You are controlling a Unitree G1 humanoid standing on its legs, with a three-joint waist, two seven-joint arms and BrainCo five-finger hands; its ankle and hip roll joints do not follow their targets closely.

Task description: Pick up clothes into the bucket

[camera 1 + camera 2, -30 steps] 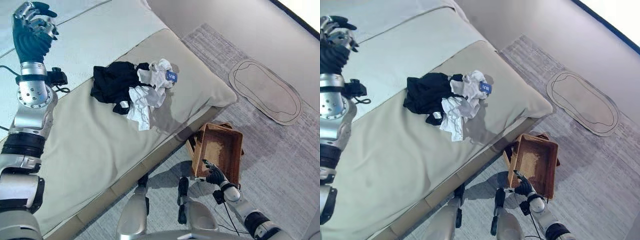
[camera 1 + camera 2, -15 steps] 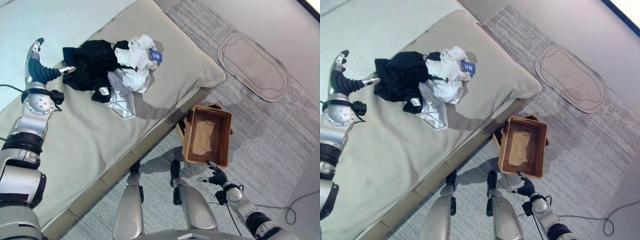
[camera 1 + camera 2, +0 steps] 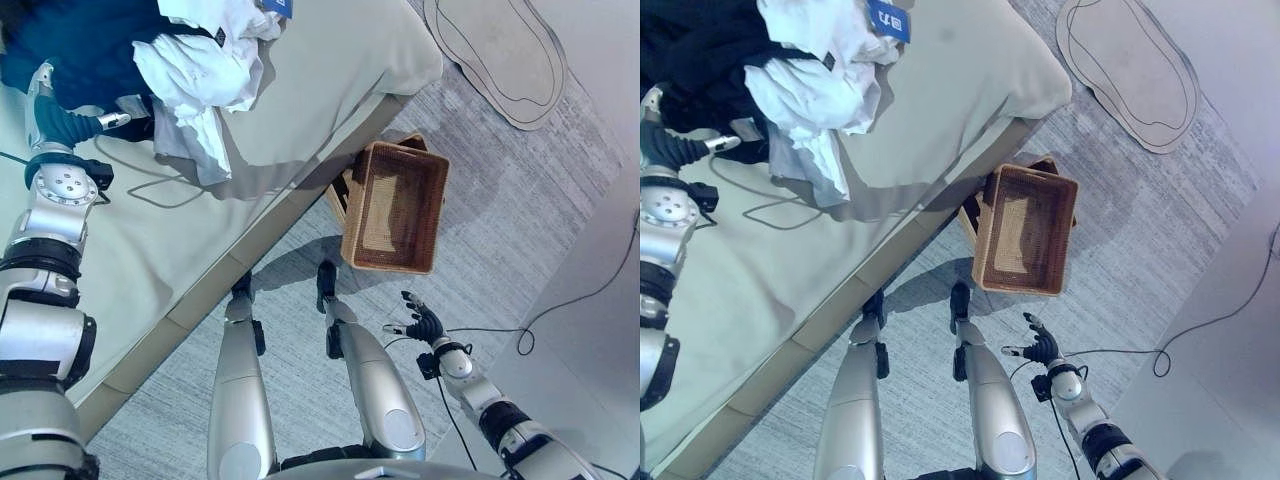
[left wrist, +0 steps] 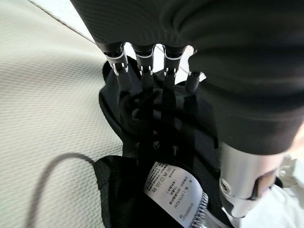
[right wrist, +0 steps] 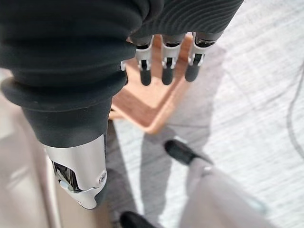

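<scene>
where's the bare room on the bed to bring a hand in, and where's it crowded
The beige cover is bare between the white clothes and the bed's floor-side edge, and also on the near stretch below the left hand. It is crowded at the far left: the black garment lies under that hand's straight fingers, with the white clothes heaped against it. The basket is empty.

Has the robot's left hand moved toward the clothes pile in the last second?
Yes. The left hand came down from above the bed to the black garment, its straight fingers now just above it.
</scene>
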